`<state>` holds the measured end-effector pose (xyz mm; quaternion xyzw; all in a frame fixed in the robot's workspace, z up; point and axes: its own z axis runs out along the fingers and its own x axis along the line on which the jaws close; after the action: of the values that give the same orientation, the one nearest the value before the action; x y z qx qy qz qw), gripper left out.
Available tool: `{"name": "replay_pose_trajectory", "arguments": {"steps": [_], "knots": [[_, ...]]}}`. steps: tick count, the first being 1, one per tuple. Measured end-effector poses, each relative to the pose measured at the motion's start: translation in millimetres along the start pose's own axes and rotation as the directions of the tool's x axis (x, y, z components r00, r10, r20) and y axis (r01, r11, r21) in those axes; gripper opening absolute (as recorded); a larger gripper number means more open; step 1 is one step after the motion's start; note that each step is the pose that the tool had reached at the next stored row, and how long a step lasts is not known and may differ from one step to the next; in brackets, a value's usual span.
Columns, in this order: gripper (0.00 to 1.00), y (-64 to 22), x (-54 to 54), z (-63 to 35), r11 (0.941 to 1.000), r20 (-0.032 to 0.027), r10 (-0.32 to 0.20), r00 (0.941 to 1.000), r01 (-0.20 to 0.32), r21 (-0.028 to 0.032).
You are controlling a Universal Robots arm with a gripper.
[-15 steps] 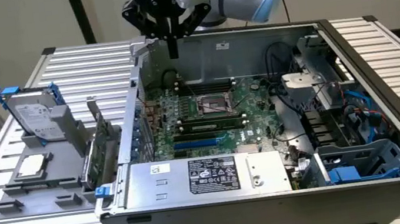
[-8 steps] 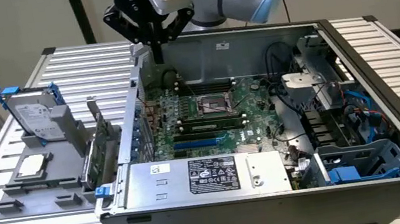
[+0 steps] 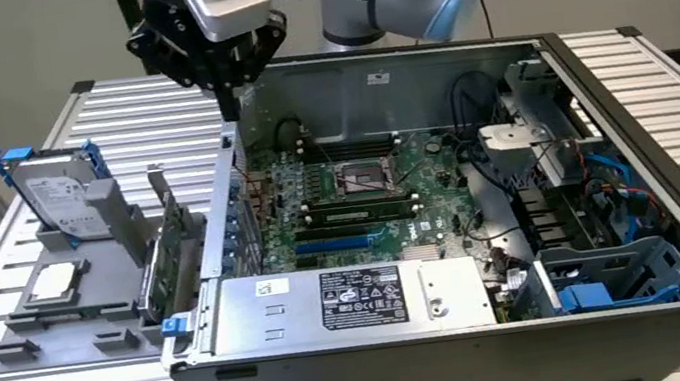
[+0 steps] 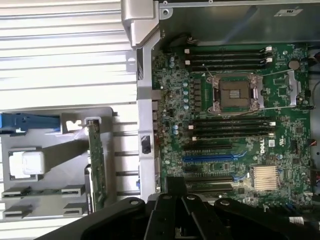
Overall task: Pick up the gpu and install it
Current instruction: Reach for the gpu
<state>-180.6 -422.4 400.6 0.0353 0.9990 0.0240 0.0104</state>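
Note:
The gpu (image 3: 162, 266) stands on edge in a grey holder (image 3: 89, 314) just outside the open computer case, at the exterior view's left. Its green board faces sideways and its silver bracket points up. In the wrist view the gpu (image 4: 96, 167) shows edge-on beside the case wall. My gripper (image 3: 225, 88) hangs above the case's rear corner, higher than the card and farther back, with its black fingers drawn together on nothing. In the wrist view the gripper (image 4: 177, 207) sits over the motherboard's (image 4: 235, 125) slot area.
A silver hard drive with blue rails (image 3: 58, 197) stands upright in the holder, and a white-topped chip (image 3: 53, 282) lies beside it. Inside the case (image 3: 625, 107) are the green motherboard (image 3: 361, 192), a power supply (image 3: 343, 296), cables and a blue drive cage (image 3: 611, 286).

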Motion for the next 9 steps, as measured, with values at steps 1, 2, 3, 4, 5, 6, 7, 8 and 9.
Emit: {"name": "replay_pose_trajectory", "arguments": {"steps": [1,2,3,4,5,6,7,8,9], "knots": [[0.00,-1.7,4.1,-0.1,1.0000,0.0001,0.000,1.0000,0.000,-0.0001],[0.00,-3.4,8.8,-0.3,1.0000,0.0000,0.000,1.0000,0.000,-0.0001],[0.00,-5.1,13.4,-0.4,1.0000,0.0000,0.000,1.0000,0.000,0.0000],[0.00,-6.8,17.6,-0.5,1.0000,0.0001,0.000,1.0000,0.000,-0.0001],[0.00,-8.5,22.1,-0.6,1.0000,0.0001,0.000,1.0000,0.000,0.0000],[0.00,-10.1,26.4,-0.6,1.0000,0.0002,0.000,1.0000,0.000,-0.0001],[0.00,-11.8,31.0,-0.6,1.0000,0.0002,0.000,1.0000,0.000,-0.0001],[0.00,-13.4,35.4,-0.7,1.0000,0.0001,0.000,1.0000,0.000,0.0000],[0.00,-14.9,39.8,-0.6,1.0000,0.0001,0.000,1.0000,0.000,0.0000]]}}
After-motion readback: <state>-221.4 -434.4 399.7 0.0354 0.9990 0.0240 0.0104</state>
